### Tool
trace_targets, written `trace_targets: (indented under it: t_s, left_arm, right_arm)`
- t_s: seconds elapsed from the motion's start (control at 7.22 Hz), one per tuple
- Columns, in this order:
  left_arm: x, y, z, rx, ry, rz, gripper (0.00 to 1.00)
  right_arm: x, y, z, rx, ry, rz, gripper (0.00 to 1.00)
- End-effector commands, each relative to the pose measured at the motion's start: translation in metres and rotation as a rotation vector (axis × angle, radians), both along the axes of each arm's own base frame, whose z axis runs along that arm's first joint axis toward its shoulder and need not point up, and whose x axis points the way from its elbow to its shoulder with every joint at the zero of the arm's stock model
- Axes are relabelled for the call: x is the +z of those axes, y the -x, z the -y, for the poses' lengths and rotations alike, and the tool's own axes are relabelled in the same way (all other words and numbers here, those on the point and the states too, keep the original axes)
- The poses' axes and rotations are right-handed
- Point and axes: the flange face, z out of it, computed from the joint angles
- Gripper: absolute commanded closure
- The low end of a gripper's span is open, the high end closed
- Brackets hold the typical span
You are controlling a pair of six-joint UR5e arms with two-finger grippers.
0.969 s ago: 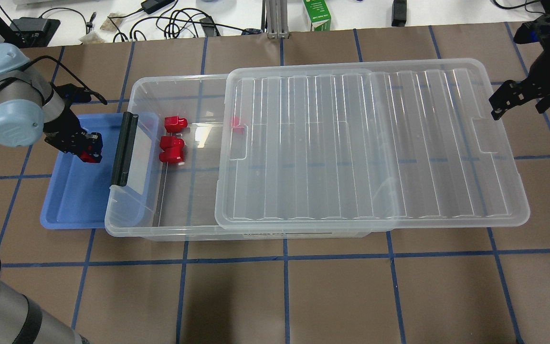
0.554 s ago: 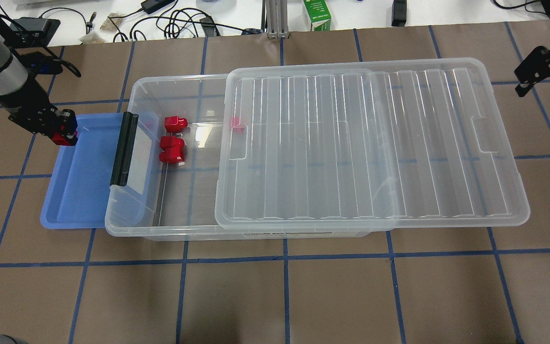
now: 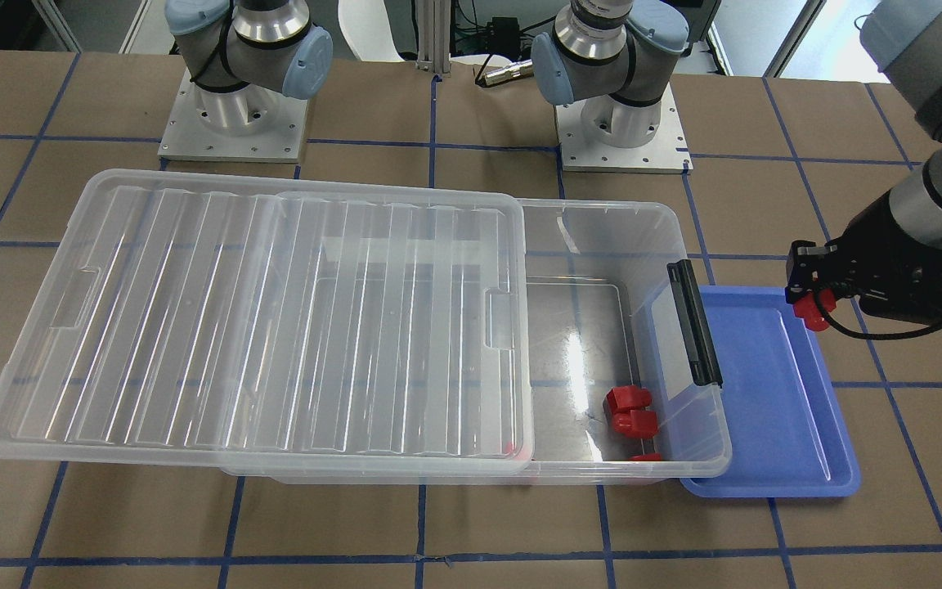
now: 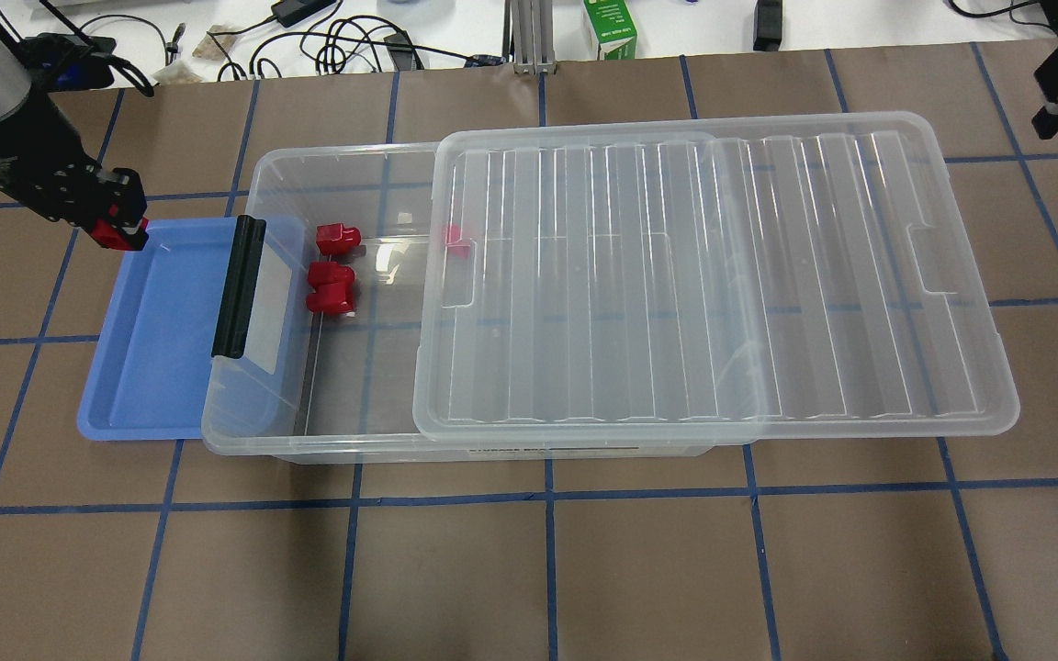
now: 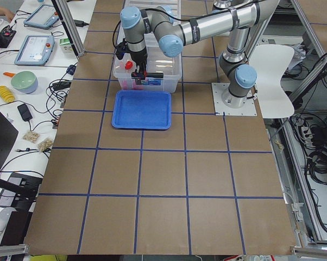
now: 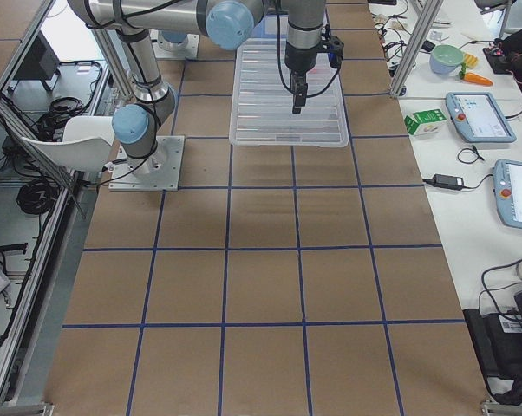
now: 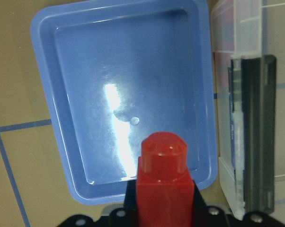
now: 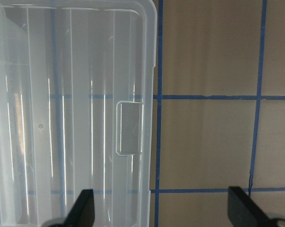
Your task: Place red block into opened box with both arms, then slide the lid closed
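Observation:
My left gripper (image 4: 118,229) is shut on a red block (image 7: 164,177) and holds it above the far left corner of the blue tray (image 4: 152,349). The block (image 3: 811,309) hangs stub down, clear of the tray. The clear box (image 4: 253,184) stands beside the tray, its black bar (image 4: 237,286) at the tray end. Three more red blocks (image 4: 332,288) lie inside near that end. The ribbed lid (image 4: 722,275) rests on the box, slid right and overhanging. My right gripper (image 8: 164,213) is open, high beyond the lid's right end near its notch (image 8: 129,127).
The tray (image 3: 773,393) holds nothing and is partly tucked under the box's rim. Cables, a green carton (image 4: 609,28) and other gear lie on the white bench beyond the table's far edge. Brown table with blue tape lines surrounds the box.
My left gripper has lifted the red block out of the tray and carried it back and left to the tray's far corner. My right gripper has drawn away from the lid's right end, up and back.

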Motion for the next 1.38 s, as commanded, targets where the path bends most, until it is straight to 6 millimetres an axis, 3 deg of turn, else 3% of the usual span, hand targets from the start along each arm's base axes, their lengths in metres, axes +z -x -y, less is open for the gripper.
trace_targets:
  t_s: [0.0,0.28,0.42,0.83,1.11,1.25]
  left_arm:
    - [0.003,0.063,-0.003,0.014,0.010,-0.036,1.00]
    - [-0.018,0.105,-0.007,0.017,-0.010,-0.031,1.00]
    - [-0.033,0.109,-0.003,0.040,-0.006,-0.029,1.00]
    - [-0.074,0.126,-0.004,0.063,-0.002,-0.030,1.00]
    - [-0.090,0.150,-0.006,0.031,-0.010,-0.031,1.00]
    - [-0.098,0.158,-0.002,0.016,-0.001,-0.027,1.00]
  right_arm:
    - [0.000,-0.064,0.003,-0.049,0.000,-0.008,0.00]
    - [-0.014,-0.143,0.004,-0.128,-0.009,0.006,0.00]
    - [-0.023,-0.171,0.007,-0.152,-0.003,-0.002,0.00]
    - [-0.033,-0.174,0.013,-0.122,-0.005,-0.009,0.00]
    - [-0.007,-0.173,0.004,-0.137,0.043,0.001,0.00]
    - [-0.010,-0.177,0.001,-0.132,0.036,0.008,0.00]
